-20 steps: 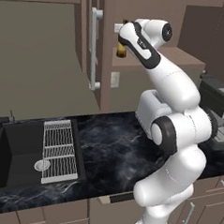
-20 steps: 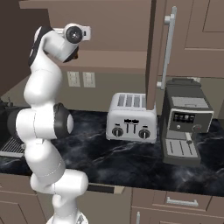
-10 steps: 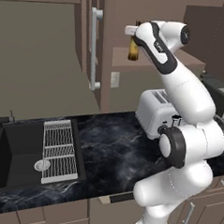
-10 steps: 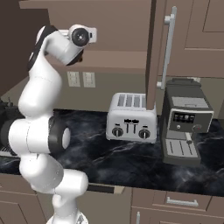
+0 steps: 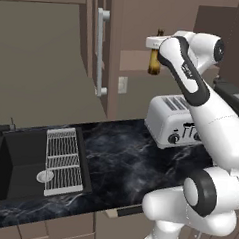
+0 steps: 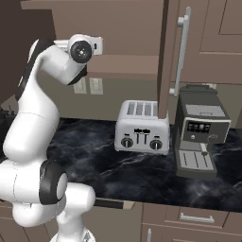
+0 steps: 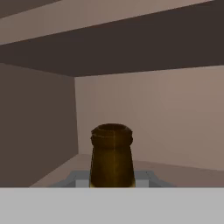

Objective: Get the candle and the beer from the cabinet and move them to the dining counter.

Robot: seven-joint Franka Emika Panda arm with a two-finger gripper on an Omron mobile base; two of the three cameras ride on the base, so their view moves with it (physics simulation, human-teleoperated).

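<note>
The beer is a brown bottle hanging upright in the air, in front of the cabinet and above the toaster. My gripper is shut on its upper part. In the hand view the beer's neck and mouth stand between my fingertips, with the cabinet's bare shelf and back wall beyond. The cabinet door stands open with its silver bar handle towards me. The candle and the dining counter are out of view.
A silver toaster stands on the black marbled worktop below the bottle. A coffee machine is to its right. At the left are a sink and a drying rack. The second open door hangs above the toaster.
My arm has swung to the right and drawn the beer out and away from the cabinet opening. The grip on the bottle has stayed the same.
</note>
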